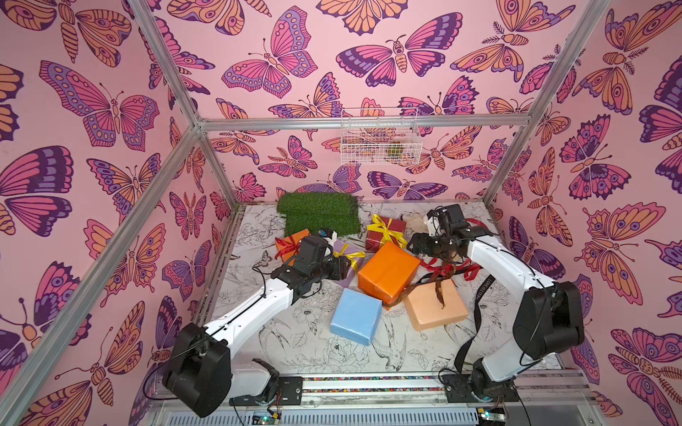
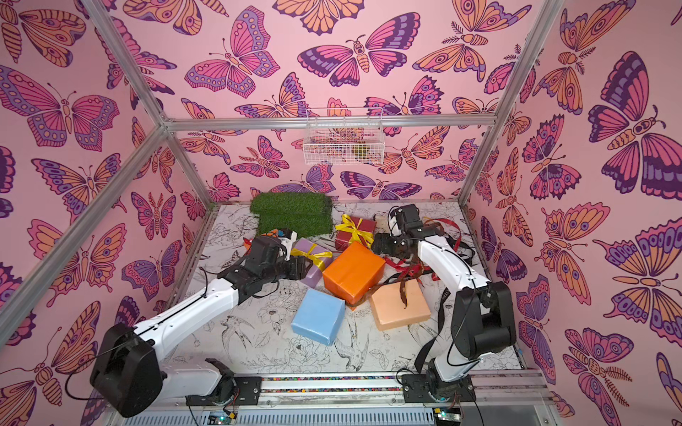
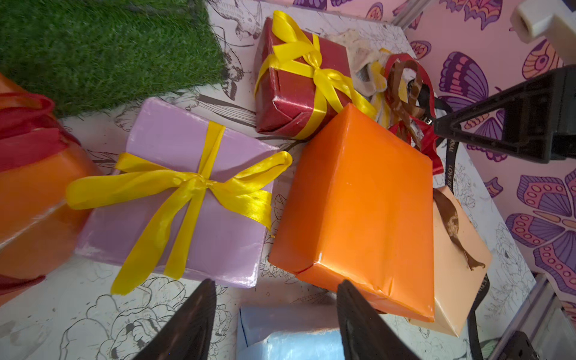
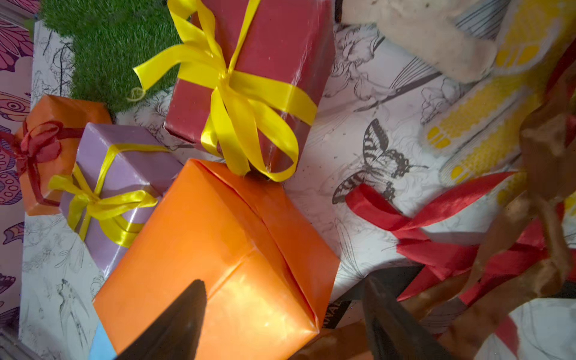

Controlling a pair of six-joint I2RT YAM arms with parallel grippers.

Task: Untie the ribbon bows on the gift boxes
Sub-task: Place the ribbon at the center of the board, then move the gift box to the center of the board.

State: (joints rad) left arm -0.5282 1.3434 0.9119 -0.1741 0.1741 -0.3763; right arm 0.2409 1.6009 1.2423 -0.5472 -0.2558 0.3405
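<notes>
Orange box (image 1: pixel 387 271) sits central on the bench (image 1: pixel 295 343). We see the left arm (image 1: pixel 254 298) stretched low toward the lilac box (image 3: pixel 224 243) with its tied yellow bow (image 3: pixel 199 184), left pincer (image 3: pixel 276 283) parted, empty. The right arm (image 1: pixel 502 265) bends inward over loose red ribbon (image 4: pixel 448 204), right pincer (image 4: pixel 284 280) spread wide, gripping nothing.

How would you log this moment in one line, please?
tied: lilac box, dark red box, small orange box | left gripper: open | right gripper: open

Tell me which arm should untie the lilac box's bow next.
Left. The left hand is open beside the lilac box, with its yellow bow in plain view. The right hand is past the big orange box.
</notes>
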